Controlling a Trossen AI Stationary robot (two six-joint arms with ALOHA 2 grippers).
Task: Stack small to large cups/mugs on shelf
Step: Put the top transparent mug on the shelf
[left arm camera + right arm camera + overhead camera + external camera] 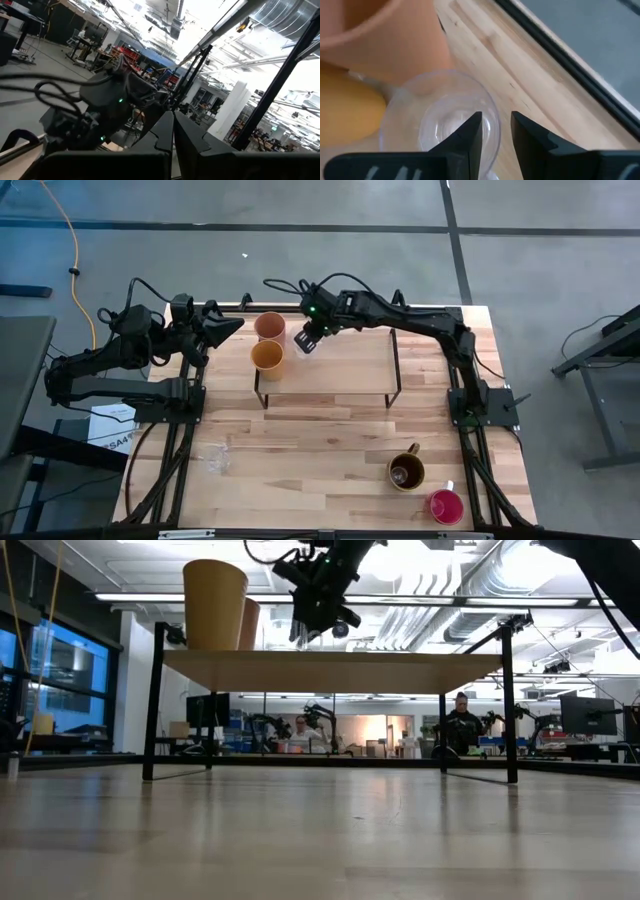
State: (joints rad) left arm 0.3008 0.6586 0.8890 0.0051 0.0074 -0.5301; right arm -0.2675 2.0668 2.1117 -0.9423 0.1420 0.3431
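While above the shelf [340, 360], the right end effector [495, 132] straddles the glass mug's [437, 125] rim.

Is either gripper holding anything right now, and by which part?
The right gripper doesn't yet hold the clear glass mug; it straddles its rim, one finger inside, above the shelf. The left gripper holds nothing.

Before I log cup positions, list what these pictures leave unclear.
1. Clear glass mug: handle unseen. The right claw covers it in the high view, and the picture's edge cuts it off in the right wrist view.
2. Second glass mug on the table: too faint in the high view to tell upright from tipped.
3. Left wrist view: the left claw faces the room, so no cups show.
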